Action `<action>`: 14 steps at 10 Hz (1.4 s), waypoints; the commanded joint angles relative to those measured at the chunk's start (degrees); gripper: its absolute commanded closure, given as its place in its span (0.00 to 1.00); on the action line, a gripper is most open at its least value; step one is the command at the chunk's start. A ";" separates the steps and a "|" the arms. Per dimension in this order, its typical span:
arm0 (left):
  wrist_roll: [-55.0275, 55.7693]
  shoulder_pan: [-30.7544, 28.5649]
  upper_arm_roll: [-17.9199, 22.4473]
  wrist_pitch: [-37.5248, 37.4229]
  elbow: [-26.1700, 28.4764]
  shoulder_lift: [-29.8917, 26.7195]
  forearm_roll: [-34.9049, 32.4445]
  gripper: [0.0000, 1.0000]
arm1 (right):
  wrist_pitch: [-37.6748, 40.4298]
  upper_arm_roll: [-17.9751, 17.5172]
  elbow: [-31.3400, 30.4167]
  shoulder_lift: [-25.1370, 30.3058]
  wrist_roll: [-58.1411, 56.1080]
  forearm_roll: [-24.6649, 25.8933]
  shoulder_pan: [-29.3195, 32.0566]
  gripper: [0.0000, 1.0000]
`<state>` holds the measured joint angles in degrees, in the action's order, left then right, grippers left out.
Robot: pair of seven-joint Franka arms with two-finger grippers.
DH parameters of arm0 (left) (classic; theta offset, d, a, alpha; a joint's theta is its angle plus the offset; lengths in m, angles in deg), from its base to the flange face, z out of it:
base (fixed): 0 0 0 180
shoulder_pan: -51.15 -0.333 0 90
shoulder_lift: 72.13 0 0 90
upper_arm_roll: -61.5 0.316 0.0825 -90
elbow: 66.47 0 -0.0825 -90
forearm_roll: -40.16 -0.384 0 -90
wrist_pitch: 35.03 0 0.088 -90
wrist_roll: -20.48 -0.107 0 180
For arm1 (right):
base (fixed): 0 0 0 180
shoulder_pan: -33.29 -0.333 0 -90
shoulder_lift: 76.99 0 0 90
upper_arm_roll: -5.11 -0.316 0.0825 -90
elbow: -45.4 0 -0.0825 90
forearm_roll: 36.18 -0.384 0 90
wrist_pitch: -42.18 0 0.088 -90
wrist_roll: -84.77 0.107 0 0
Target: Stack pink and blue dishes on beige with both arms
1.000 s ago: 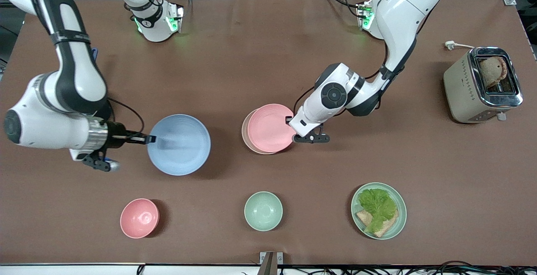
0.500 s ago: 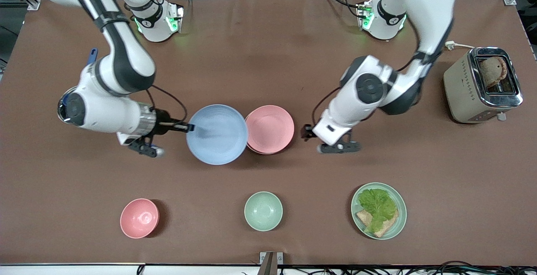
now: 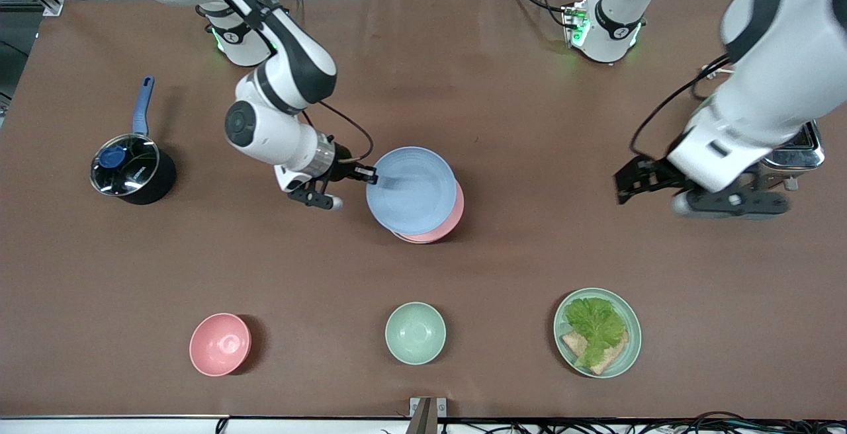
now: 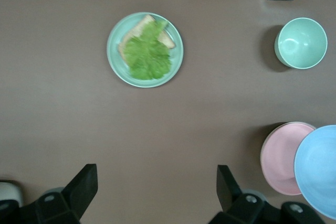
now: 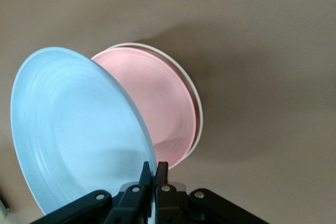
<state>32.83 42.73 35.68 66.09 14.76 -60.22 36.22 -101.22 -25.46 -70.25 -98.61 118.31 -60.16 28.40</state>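
Now the right gripper [image 3: 368,174], grasping the blue plate [image 3: 411,190], has carried it over the pink plate [image 3: 440,225], while the released left gripper [image 3: 636,181] has withdrawn.

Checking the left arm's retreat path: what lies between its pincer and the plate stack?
Bare table, per the front view, between left pincer and blue plate.

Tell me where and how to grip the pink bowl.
Grip the pink bowl by its rim, coming down from above with one finger inside and one outside the wall. It stands upright and open-topped, apart from the green bowl, and looks too wide to span whole. The right gripper is shut on the blue plate; the left gripper, open over the table, seems freer.
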 commanded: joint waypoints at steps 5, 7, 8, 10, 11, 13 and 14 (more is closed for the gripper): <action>-12.70 9.45 19.97 -16.29 4.54 -12.43 2.26 0.00 | -12.07 -0.45 -1.50 -7.56 1.36 0.78 -3.90 0.92; -12.18 9.04 20.28 -16.13 6.39 -14.11 2.27 0.00 | -12.16 -0.28 -1.50 -9.22 1.27 1.39 -3.99 0.86; -12.01 9.04 20.55 -16.13 6.31 -14.03 2.27 0.00 | -12.16 -0.10 -1.50 -9.23 1.18 2.00 -3.73 0.81; -11.74 9.04 20.55 -16.30 6.13 -13.94 2.27 0.00 | -11.90 -0.02 -1.42 -9.06 0.83 2.10 -3.21 0.58; -11.74 9.04 20.55 -16.30 6.04 -13.85 2.27 0.00 | -11.11 0.42 -1.42 -8.10 0.57 2.10 -2.59 0.39; -11.74 8.86 20.64 -16.48 6.13 -13.85 2.27 0.00 | 0.06 4.35 -0.98 0.74 0.65 3.32 -1.18 0.00; -11.91 8.34 20.64 -16.48 6.04 -13.67 2.18 0.00 | 8.76 8.38 -0.02 5.66 0.83 8.72 -0.92 0.00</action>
<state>20.68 51.19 55.79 49.92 18.44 -73.47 37.75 -101.55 -20.69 -69.08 -101.72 118.14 -55.85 26.21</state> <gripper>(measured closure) 0.000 0.264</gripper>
